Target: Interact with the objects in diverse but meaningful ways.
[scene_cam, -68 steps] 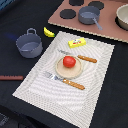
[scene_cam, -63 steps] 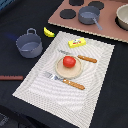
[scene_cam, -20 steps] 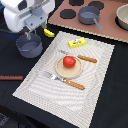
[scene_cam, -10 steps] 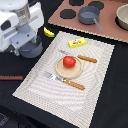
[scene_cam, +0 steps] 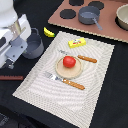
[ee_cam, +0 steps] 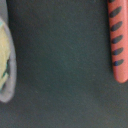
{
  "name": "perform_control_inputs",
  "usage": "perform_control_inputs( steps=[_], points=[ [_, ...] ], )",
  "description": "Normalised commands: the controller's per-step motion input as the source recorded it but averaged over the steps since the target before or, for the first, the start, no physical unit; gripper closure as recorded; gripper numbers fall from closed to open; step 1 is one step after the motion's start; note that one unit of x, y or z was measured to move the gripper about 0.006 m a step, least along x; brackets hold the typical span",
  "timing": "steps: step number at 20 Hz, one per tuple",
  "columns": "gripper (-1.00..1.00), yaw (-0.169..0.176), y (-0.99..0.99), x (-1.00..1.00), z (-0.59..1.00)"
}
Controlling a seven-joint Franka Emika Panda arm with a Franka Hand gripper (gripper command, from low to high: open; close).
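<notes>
Black table (scene_cam: 115, 85), striped placemat (scene_cam: 75, 97)

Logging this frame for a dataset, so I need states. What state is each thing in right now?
tomato: resting on the round plate
banana: lying beside the mat
yellow packet: flat on the mat
saucepan: upright on the stove
two-handled pot: upright, partly hidden by the arm
gripper: fingers unseen

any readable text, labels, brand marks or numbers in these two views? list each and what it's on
None can be read in either view.
Yellow packet: some dark marking on top, too blurred to read.
Sausage: only dark diagonal stripes, no lettering.
Tomato, pot, saucepan: no marks visible.
</notes>
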Motion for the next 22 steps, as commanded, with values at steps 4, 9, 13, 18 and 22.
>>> perform_control_inputs(
  steps=[4,9,13,18,22],
  points=[
    [-1.00,0.093,-0.48,0.01,0.23],
    [-1.00,0.110,-0.37,0.00,0.19],
    [-1.00,0.108,-0.42,0.02,0.00],
    [-1.00,0.064,-0.36,0.05,-0.23],
    [-1.00,0.011,-0.20,0.05,-0.31]
  ],
)
